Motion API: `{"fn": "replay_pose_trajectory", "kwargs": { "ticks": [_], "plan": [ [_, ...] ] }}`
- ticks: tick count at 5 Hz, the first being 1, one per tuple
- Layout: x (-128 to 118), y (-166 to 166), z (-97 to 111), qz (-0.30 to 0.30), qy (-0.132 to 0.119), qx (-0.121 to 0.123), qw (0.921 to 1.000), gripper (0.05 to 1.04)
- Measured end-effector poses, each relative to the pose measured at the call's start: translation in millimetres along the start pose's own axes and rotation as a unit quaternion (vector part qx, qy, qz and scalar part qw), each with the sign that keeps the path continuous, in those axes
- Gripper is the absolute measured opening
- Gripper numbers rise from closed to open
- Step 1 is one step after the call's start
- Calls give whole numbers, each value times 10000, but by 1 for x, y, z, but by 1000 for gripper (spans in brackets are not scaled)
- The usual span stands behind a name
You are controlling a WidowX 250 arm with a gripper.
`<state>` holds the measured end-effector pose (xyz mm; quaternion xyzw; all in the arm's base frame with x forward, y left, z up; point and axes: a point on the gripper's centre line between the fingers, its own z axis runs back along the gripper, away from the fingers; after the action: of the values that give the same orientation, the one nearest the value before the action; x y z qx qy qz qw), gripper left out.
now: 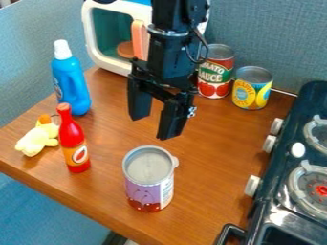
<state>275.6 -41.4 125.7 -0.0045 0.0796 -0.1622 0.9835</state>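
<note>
The black gripper point(150, 125) hangs from the top over the middle of the wooden surface, its two fingers spread apart with nothing between them. Nearest below it stands an upright can point(149, 184) with a grey top, a purple label and red at its base. To the left are an upright red bottle point(73, 139), a blue bottle point(70, 81) with a white cap, and a small yellow plush toy point(37, 139). Behind the gripper on the right stand a tomato sauce can point(216, 72) and a shorter yellow and blue can point(252, 89).
A white toy microwave point(105, 36) with a teal inside stands at the back, a pinkish-orange piece point(139, 40) at its front. Along the right side is a dark toy stove point(281, 210) with white knobs and burners. The wooden table point(38, 173) ends in a front-left edge.
</note>
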Motion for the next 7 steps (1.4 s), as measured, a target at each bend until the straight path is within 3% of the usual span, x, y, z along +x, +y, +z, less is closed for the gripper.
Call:
{"fn": "replay_pose_trajectory", "kwargs": {
  "ticks": [1, 2, 3, 4, 5, 6, 7],
  "plan": [
    [-2, 0, -9, -14, 128, -24, 9999, 1001],
    [-24, -6, -22, -343, -81, -44, 9994, 1001],
    [-40, -3, -23, -172, -117, 202, 9996, 1001],
    [-47, -12, -22, 119, 309, 521, 9981, 1001],
    [-51, -6, -41, 604, 1015, 742, 9902, 1001],
    [-56, -4, -61, 889, 1648, 837, 9787, 1001],
    [-59, -5, -71, 1110, 1998, 860, 9697, 1001]
  ]
}}
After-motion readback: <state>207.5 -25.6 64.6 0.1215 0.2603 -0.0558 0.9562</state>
